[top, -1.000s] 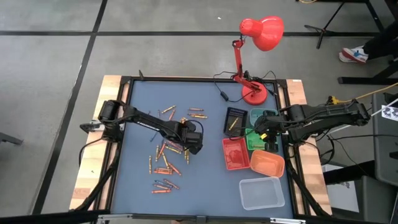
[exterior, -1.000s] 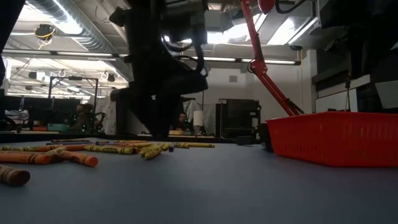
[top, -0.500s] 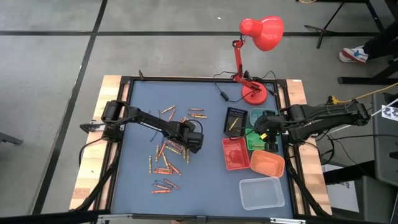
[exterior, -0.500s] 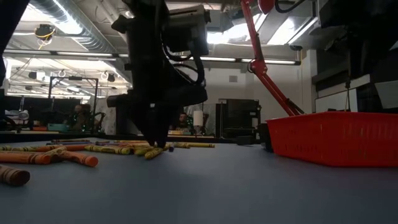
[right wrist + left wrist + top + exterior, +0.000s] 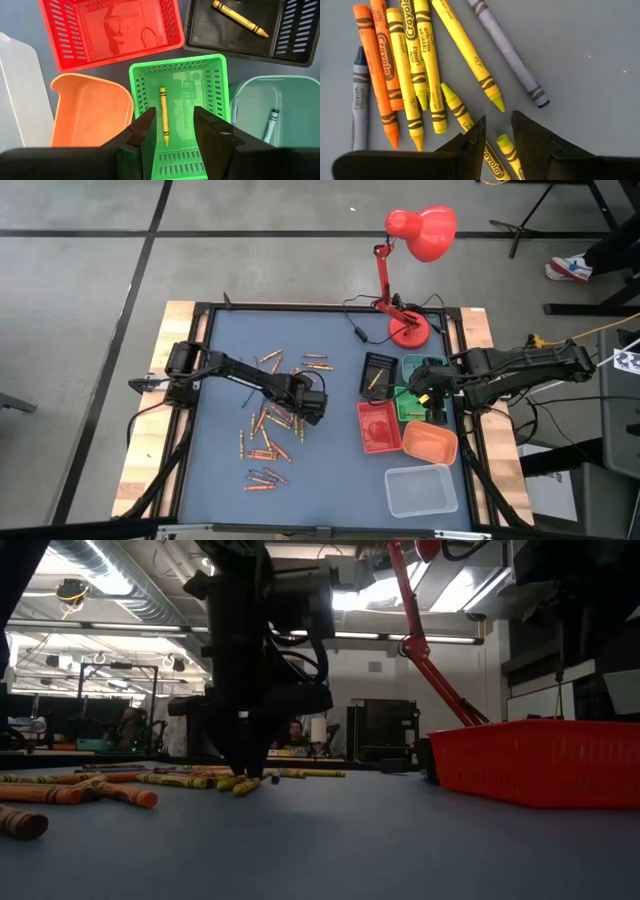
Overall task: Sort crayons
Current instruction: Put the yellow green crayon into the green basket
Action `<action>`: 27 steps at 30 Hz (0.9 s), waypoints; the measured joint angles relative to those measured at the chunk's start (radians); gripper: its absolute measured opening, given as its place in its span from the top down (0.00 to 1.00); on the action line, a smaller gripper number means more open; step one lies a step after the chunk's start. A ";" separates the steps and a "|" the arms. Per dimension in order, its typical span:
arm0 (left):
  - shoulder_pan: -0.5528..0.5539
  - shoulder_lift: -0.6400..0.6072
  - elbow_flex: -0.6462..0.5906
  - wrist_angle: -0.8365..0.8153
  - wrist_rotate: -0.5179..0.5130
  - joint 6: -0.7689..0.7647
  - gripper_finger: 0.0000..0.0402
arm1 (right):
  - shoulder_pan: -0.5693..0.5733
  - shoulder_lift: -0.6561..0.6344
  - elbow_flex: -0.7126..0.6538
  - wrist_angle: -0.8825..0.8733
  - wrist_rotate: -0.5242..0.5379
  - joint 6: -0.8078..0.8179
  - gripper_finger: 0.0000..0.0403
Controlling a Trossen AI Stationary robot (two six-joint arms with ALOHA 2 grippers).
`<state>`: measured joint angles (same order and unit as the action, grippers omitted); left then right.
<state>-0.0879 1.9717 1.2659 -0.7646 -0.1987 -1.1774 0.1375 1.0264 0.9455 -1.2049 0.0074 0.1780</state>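
Several crayons (image 5: 405, 75) in the scatter on the blue table (image 5: 230, 490) read "Crayola" on their wrappers. At the right, the green tray (image 5: 177, 107) holds one yellow-green crayon (image 5: 163, 116), the black tray (image 5: 235, 27) one yellow crayon (image 5: 239, 18), the pale teal tray (image 5: 280, 115) two pale bluish ones; the red tray (image 5: 110, 30) and orange tray (image 5: 90, 115) show none. The left gripper (image 5: 496, 131) reaches low into the pile, fingers parted over a yellow-green crayon, gripping nothing. The right gripper (image 5: 174, 125) hovers above the green tray, released.
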 joint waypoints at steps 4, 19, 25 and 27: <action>0.000 -0.001 0.000 -0.002 0.035 -0.003 0.78 | 0.000 0.000 0.000 0.000 0.000 0.000 0.68; -0.003 -0.002 0.000 -0.004 0.116 -0.026 0.80 | 0.000 0.000 0.000 0.000 0.000 0.000 0.68; -0.004 -0.002 0.000 0.001 0.116 -0.025 0.89 | 0.000 0.000 0.000 0.000 0.000 0.000 0.68; -0.004 -0.002 0.000 0.001 0.114 -0.025 0.91 | 0.000 0.000 0.000 0.000 0.000 0.000 0.68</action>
<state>-0.0917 1.9701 1.2663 -0.7633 -0.0843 -1.2026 0.1375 1.0264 0.9455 -1.2049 0.0074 0.1782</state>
